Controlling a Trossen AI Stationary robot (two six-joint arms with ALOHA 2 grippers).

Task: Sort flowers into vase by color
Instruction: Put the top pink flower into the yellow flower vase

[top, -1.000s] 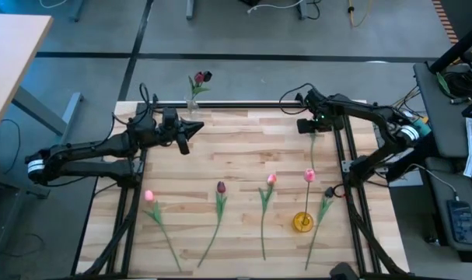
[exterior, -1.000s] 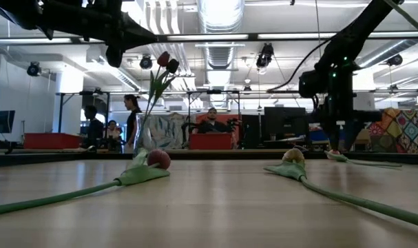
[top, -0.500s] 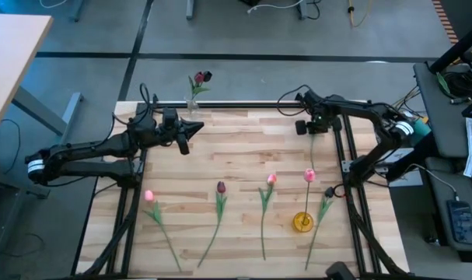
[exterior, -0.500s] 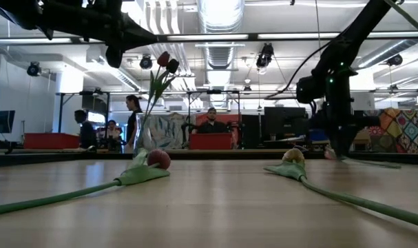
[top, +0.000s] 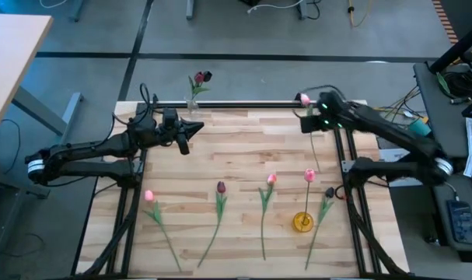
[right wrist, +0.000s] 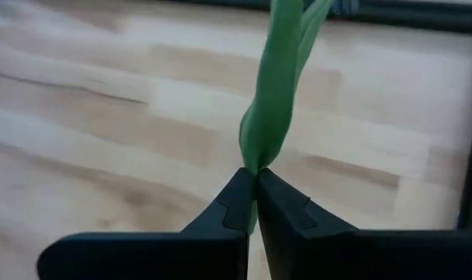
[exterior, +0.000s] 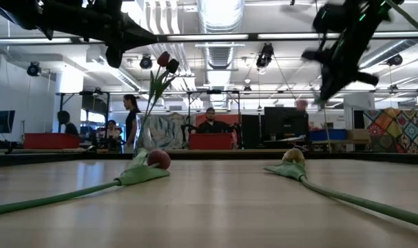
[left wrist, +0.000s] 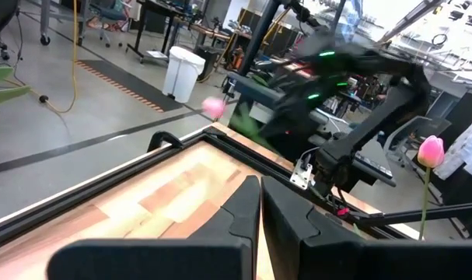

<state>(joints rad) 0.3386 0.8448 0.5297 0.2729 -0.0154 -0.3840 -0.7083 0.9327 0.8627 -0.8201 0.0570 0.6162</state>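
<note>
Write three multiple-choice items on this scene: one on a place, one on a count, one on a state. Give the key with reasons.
1. Where does the clear vase stand?
A. In the middle of the table
B. At the far edge of the table, on the left arm's side
C. On the floor

2. How many dark flowers are in the clear vase?
A. Two
B. Five
C. None

3. The jaws of the right gripper are:
A. Wide open over bare wood
B. Shut on a yellow vase
C. Shut on the green stem of a pink flower

Key:
1 B: the high view shows it by the far rail, near the left arm.
2 A: the low view shows two dark heads above it.
3 C: the right wrist view shows the jaws pinching the stem.
</note>
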